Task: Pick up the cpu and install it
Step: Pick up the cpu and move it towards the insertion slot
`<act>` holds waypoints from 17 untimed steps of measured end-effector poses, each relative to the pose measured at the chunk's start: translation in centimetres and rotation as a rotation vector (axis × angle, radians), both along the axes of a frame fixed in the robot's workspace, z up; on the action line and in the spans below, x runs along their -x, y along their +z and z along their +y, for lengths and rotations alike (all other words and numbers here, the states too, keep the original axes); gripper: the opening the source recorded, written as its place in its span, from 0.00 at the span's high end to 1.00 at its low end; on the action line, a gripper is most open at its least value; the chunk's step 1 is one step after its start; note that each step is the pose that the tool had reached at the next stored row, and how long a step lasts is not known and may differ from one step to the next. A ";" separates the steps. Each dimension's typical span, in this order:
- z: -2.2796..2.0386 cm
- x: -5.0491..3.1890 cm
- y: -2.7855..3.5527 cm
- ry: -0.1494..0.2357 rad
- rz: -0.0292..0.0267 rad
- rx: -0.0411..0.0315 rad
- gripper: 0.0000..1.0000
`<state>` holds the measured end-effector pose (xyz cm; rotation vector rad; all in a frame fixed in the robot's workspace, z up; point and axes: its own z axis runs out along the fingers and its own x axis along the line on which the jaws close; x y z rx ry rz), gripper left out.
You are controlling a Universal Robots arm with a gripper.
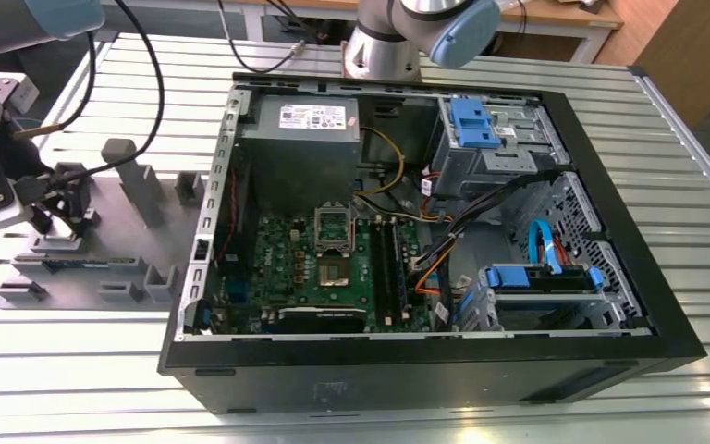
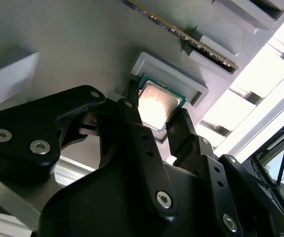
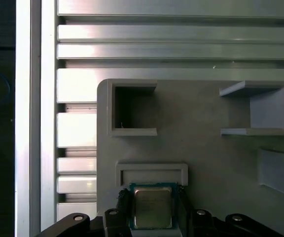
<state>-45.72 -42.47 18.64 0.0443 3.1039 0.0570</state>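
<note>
Gripper (image 3: 153, 213) pinches the cpu (image 3: 152, 205), its two black fingers (image 3: 124, 210) pressed against opposite green edges of the chip. The chip is just above a shallow grey tray (image 3: 152, 169) on the holder plate (image 3: 216, 153). In the exterior view the gripper (image 1: 59, 217) hangs over that plate, at nine o'clock from the open computer case (image 1: 612, 199). In the second wrist view the gripper's body covers one edge of the chip. Marks on its silvery lid cannot be made out. The white label (image 1: 312, 117) on the power supply (image 1: 296, 153), at the case's eleven o'clock, is too small to read.
</note>
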 end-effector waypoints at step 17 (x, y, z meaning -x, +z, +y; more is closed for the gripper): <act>0.00 0.00 3.27 0.000 0.0000 0.0000 0.53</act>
